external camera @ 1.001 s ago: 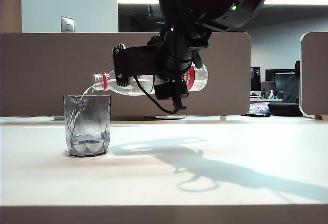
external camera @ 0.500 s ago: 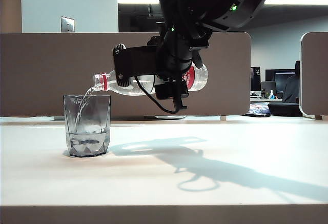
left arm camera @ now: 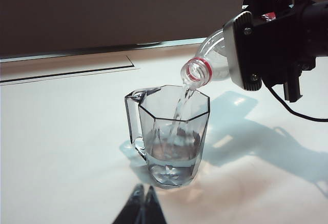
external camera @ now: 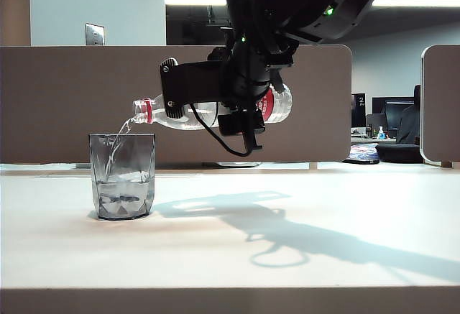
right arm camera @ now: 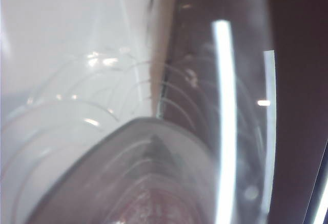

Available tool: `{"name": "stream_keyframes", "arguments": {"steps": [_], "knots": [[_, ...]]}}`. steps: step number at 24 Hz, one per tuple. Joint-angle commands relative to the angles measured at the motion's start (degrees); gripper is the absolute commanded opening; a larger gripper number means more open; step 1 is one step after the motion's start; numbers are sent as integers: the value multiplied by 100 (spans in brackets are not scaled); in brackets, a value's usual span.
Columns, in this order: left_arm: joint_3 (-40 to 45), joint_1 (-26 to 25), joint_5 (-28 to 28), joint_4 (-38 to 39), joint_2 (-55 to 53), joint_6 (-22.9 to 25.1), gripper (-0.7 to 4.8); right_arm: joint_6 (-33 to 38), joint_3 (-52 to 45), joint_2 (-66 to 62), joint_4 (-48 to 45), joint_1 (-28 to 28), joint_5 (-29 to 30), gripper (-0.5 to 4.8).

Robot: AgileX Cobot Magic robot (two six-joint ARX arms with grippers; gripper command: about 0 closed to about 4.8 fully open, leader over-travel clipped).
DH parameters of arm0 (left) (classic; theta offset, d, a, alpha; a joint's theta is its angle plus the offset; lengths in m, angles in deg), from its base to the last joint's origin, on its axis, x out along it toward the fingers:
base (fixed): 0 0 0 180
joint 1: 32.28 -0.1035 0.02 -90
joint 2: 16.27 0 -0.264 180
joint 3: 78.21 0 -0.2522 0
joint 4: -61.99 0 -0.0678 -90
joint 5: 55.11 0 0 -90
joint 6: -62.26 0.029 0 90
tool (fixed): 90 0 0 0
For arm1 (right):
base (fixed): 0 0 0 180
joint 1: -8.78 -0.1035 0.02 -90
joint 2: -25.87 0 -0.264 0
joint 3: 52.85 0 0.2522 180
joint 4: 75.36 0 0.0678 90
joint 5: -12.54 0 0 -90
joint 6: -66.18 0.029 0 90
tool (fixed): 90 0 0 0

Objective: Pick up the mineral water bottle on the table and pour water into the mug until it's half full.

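Note:
The mineral water bottle point(external camera: 180, 116) hangs nearly level above the table point(external camera: 230, 256), its red-ringed open neck point(left arm camera: 196, 73) tipped over the mug point(external camera: 122, 176). My right gripper point(external camera: 190, 98) holds the bottle's body, near the red label point(external camera: 272, 105). A thin stream of water point(left arm camera: 180, 106) falls from the mouth into the mug point(left arm camera: 171, 131), a smoky faceted glass holding water in its lower part. The right wrist view shows the bottle's clear ribbed plastic point(right arm camera: 128, 106), the table and the brown partition. My left gripper point(left arm camera: 143, 203) is shut and empty, low over the table just in front of the mug.
A brown partition wall point(external camera: 72, 98) runs along the table's far edge. A groove or slot in the tabletop point(left arm camera: 66, 67) lies behind the mug. The arm's shadow point(external camera: 287, 235) falls across the white surface to the right of the mug.
Water keeps streaming from the bottle and the level in the mug has risen a little. The bottle and both grippers stay nearly still.

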Motion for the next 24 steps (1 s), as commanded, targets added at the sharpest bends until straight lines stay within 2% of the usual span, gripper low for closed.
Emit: {"name": "stream_keyframes", "arguments": {"steps": [1, 21, 24], "knots": [[-17, -7, -24, -33, 0, 2, -5, 2, 59, 79, -229, 2, 31, 269], [-17, -7, -24, -33, 0, 2, -5, 7, 59, 79, -225, 2, 31, 269], [-17, -7, -24, -33, 0, 2, -5, 221, 57, 79, -225, 0, 35, 269]]}}
